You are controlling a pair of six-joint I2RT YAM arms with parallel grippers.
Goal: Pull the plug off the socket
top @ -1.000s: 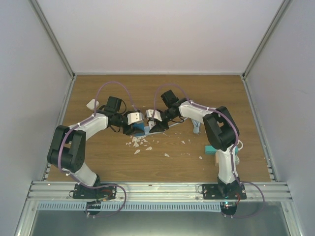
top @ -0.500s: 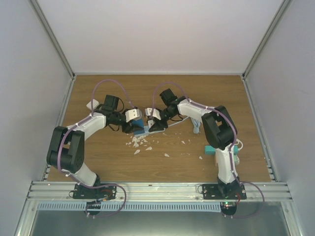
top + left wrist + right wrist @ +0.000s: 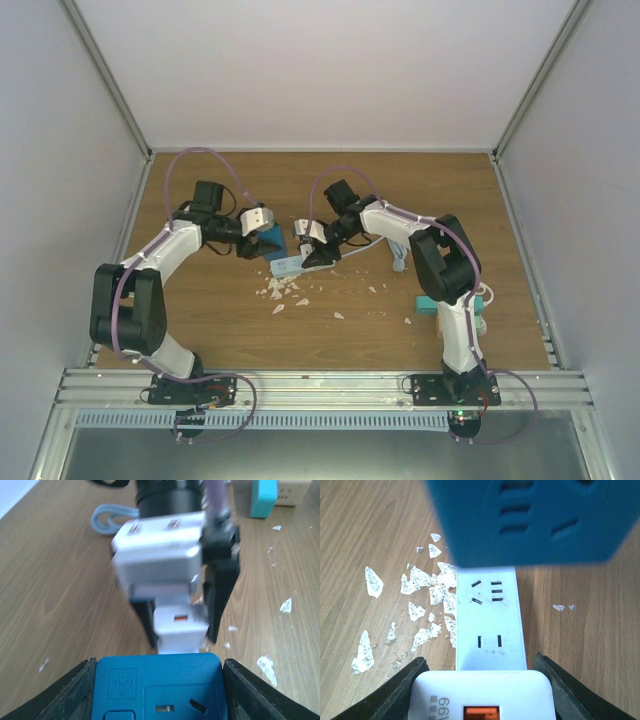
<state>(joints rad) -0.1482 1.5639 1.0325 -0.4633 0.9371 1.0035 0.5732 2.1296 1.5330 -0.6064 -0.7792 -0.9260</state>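
Since plug [image 3: 272, 243] hangs apart from strip [image 3: 290, 266], off strip's free end, pull looks done — sockets [image 3: 487, 591] there bare. Left gripper [image 3: 264, 237] clamped on plug; right gripper [image 3: 312, 246] clamped on white USB charger on strip. Remaining: nothing evident. Writing — digits [image 3: 438, 700] like "66" on white charger, cut off; no brand legible.

Wooden table [image 3: 340, 190] — white power strip [image 3: 490, 625] lying on it, white flakes [image 3: 422, 580] scattered beside, teal block [image 3: 428, 303] further right.

Left arm [image 3: 172, 248] and right arm [image 3: 400, 222] bend inward, left hand [image 3: 262, 235] and right hand [image 3: 314, 248] facing each other, each clamped partway shut.
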